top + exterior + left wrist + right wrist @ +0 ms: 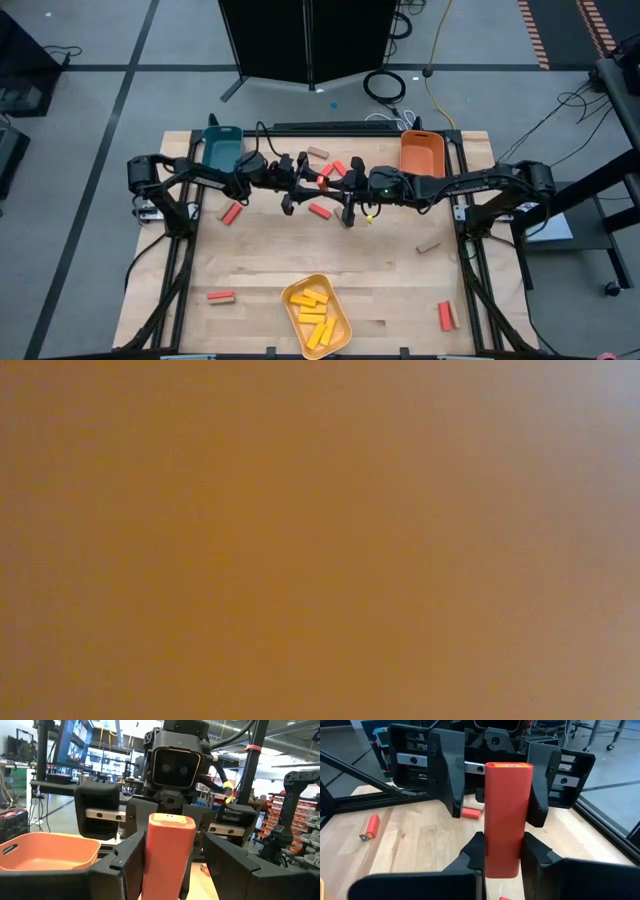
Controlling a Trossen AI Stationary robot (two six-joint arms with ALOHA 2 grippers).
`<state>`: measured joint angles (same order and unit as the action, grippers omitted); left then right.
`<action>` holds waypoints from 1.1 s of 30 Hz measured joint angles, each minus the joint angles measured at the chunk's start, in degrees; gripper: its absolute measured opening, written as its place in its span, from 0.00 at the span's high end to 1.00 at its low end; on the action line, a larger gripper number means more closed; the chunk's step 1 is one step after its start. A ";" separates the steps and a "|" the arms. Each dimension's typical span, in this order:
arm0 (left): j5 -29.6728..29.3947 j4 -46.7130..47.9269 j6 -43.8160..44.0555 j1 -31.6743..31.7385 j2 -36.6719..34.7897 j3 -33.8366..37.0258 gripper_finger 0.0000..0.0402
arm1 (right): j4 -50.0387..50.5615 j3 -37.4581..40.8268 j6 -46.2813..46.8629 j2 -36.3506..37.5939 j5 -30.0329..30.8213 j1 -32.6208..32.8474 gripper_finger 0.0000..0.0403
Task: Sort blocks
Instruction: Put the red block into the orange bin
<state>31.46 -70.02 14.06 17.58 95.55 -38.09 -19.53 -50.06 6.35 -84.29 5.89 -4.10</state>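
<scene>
A red block (pixel 507 810) is held in the air over the middle of the table, between my two grippers, which face each other. My right gripper (pixel 504 851) is shut on it. It shows in the high view (pixel 342 188). My left gripper (pixel 170 857), in the high view (pixel 308 186), is open. Its fingers stand on either side of the block's other end (pixel 169 835), with a gap on one side. The low view shows only an orange-brown blur. My right gripper pinches the red block's lower end (pixel 502 862) between its two fingers (pixel 475 852), on two opposite long sides. It comes in level from the table's right, and the block stands upright across the fingers and sticks up above them, clear of the table. My left gripper has one finger (pixel 131 862) right at the block's side; I cannot tell whether it touches.
A yellow tray (pixel 340 330) with several yellow blocks sits at the near edge. A teal tray (pixel 222 148) is far left and an orange tray (pixel 422 152) far right. Red blocks (pixel 232 212) (pixel 221 297) (pixel 445 315) and tan blocks (pixel 318 152) (pixel 428 246) lie loose on the table.
</scene>
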 joint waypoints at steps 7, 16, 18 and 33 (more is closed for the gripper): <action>-0.04 0.02 -1.00 0.02 0.00 0.00 0.63 | -0.34 0.00 0.00 0.00 -0.20 0.04 0.91; -0.04 -0.15 -1.78 0.09 -0.04 0.00 0.78 | -1.09 0.00 1.55 0.02 -0.28 0.04 0.86; 0.14 -0.14 -1.70 0.07 -0.04 0.00 0.78 | -1.12 0.00 1.57 0.02 -0.28 0.04 0.82; 1.90 4.09 0.95 6.97 -0.94 0.02 0.78 | 16.41 0.00 -1.09 9.18 7.30 -0.60 0.48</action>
<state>33.36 -65.93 15.02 24.56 94.61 -38.06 -3.12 -50.06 5.26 -75.11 13.19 -4.70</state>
